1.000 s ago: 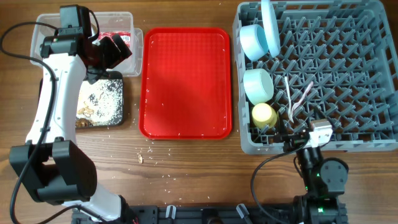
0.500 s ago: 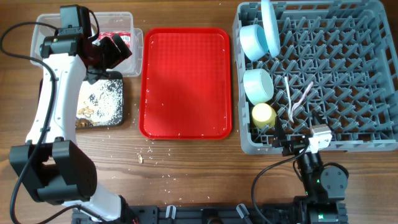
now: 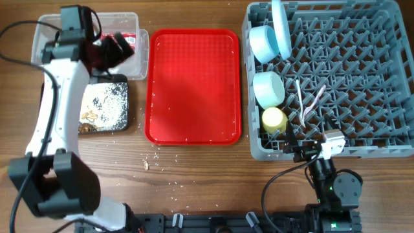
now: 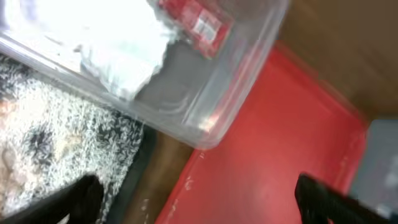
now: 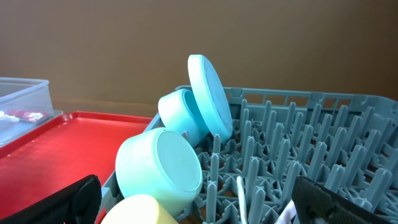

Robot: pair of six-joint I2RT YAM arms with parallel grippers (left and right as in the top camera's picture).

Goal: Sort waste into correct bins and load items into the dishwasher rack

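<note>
Wooden table (image 3: 194, 194) under me. Far left, my left gripper (image 3: 118, 48) hovers over the clear tub (image 3: 141, 65), fingers spread wide, holding nothing. In the tub lie the crumpled napkin (image 4: 124, 56) and the red-and-white wrapper (image 4: 196, 22). Just below, the black tray (image 3: 127, 97) carries the rice and scraps (image 3: 100, 103). In the middle sits the red serving tray (image 3: 194, 84). On the right, the grey rack (image 3: 369, 84) holds the plate (image 3: 279, 29) on edge, one bowl (image 3: 264, 42) against it, a second bowl (image 3: 268, 88), the yellow cup (image 3: 274, 119) and the white cutlery (image 3: 301, 103); from up here I can't tell spoon from fork. My right gripper (image 5: 202, 199) sits at the rack's near edge, fingers apart and empty.
</note>
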